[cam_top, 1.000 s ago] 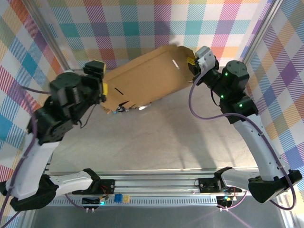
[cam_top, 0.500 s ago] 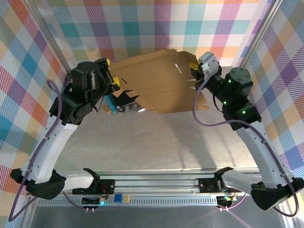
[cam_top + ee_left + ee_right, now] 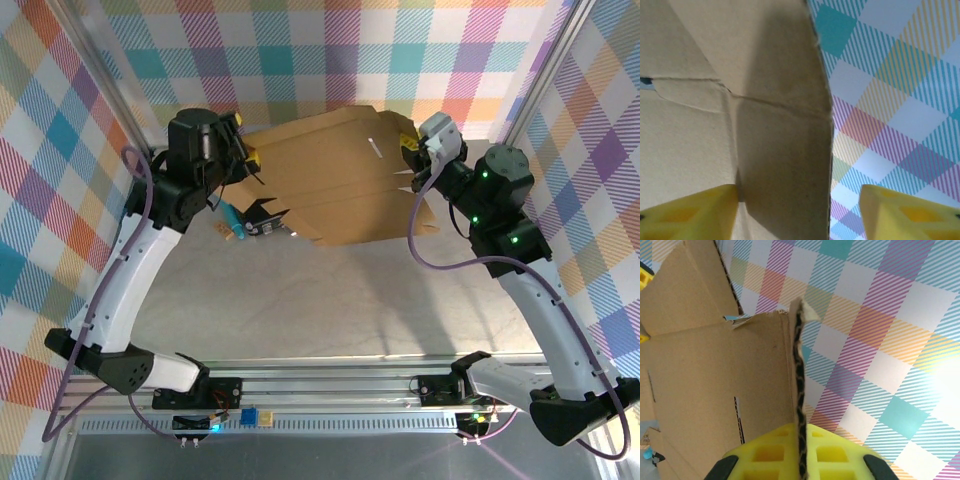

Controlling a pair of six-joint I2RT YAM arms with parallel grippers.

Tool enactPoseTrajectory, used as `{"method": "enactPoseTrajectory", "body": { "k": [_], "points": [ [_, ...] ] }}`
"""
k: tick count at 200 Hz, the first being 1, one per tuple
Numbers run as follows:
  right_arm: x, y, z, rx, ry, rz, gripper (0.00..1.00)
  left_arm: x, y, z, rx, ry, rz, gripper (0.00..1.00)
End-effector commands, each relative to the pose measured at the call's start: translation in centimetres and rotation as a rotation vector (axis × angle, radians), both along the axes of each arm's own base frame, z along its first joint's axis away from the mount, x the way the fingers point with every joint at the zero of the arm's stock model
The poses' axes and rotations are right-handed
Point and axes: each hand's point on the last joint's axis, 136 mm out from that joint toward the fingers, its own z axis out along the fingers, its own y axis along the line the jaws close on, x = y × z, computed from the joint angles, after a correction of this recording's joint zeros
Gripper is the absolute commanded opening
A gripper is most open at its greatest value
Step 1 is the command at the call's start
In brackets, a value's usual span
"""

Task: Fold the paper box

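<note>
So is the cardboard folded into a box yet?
Not yet. The paper box is a mostly spread sheet, flaps partly bent along creases, one edge pinched in the right fingers.

A bright checked backdrop [image 3: 330, 50] walls in my grey table [image 3: 330, 300]. A small blue thing [image 3: 232, 222] lies on it at left; a metal rail [image 3: 340, 385] runs along the near edge.

Matt, brown corrugated-cardboard paper box [image 3: 330, 190]

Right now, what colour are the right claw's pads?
Yellow, best seen in the right wrist view, where the right claw pinches the paper box.
</note>
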Motion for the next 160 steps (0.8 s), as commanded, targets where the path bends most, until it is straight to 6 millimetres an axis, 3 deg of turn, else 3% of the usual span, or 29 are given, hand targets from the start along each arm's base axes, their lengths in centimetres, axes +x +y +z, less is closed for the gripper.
{"method": "enactPoseTrajectory", "body": {
  "k": [1, 53, 79, 83, 101, 110, 131, 149, 160],
  "points": [
    [-1.1, -0.3, 1.6, 0.054, -0.038, 0.01, 0.0, 0.1, -0.6, 1.0, -0.014, -0.025, -0.05, 0.36],
    [-0.5, -0.7, 1.1, 0.114, 0.017, -0.019, 0.0, 0.5, -1.4, 0.2, -0.025, -0.045, -0.079, 0.0],
    [0.0, -1.4, 0.9, 0.212, 0.125, -0.063, 0.0, 0.5, -1.4, 1.0, 0.004, -0.091, -0.089, 0.0],
    [0.2, -1.8, 0.7, 0.246, 0.163, -0.083, 0.06, 0.4, -1.4, 1.2, 0.012, -0.098, -0.087, 0.0],
    [0.1, -3.4, -0.1, 0.403, 0.336, -0.176, 0.52, 0.0, -1.0, 2.5, 0.06, -0.157, -0.053, 0.0],
    [-0.5, -4.3, -0.7, 0.501, 0.425, -0.221, 0.64, 0.0, -1.0, 2.9, 0.07, -0.187, -0.039, 0.0],
    [-3.0, -6.4, -2.7, 0.781, 0.684, -0.326, 0.67, 0.9, -1.5, 3.6, 0.067, -0.259, -0.007, 0.0],
    [-5.7, -6.7, -4.1, 1.023, 0.895, -0.351, 0.66, 1.8, -2.4, 4.0, 0.052, -0.307, 0.006, 0.0],
    [-7.0, -6.4, -3.5, 1.15, 0.928, -0.311, 0.66, 2.3, -3.1, 3.6, 0.058, -0.306, 0.001, 0.0]
  ]
}}
